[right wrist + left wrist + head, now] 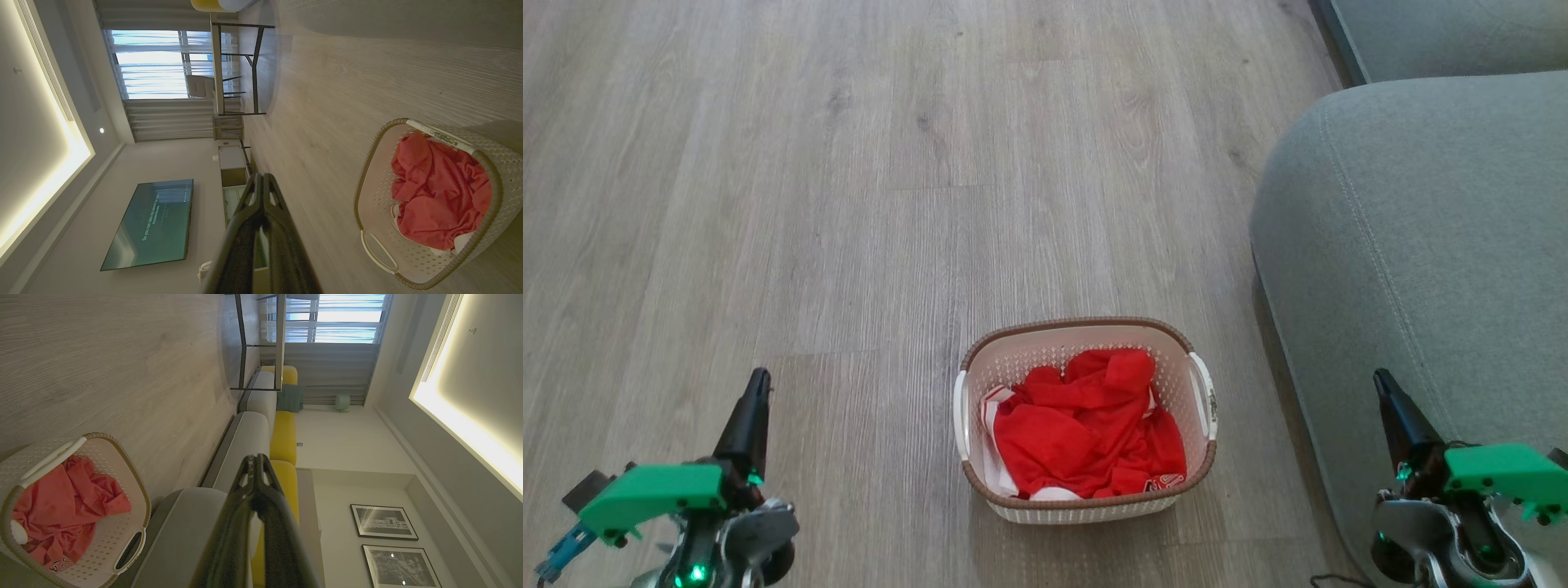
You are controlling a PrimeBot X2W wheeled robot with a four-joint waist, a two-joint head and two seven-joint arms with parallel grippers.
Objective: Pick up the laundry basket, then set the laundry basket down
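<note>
The laundry basket (1086, 490) stands on the wooden floor in the lower middle of the head view, cream-white and perforated, with a brown rim and a white handle on each side. Red cloth (1086, 425) fills it. The basket (122, 514) also sits at the lower left of the left wrist view, and the basket (376, 212) at the lower right of the right wrist view. My left gripper (756, 384) hangs well to the basket's left, fingers pressed together and holding nothing. My right gripper (1382, 382) hangs well to its right, over the sofa's edge, also shut and holding nothing.
A grey sofa (1421, 245) stands close on the basket's right. Bare wooden floor (849, 204) stretches ahead and to the left. Farther off are a dark-legged table (241, 69), a wall screen (151, 224) and yellow cushions (284, 437).
</note>
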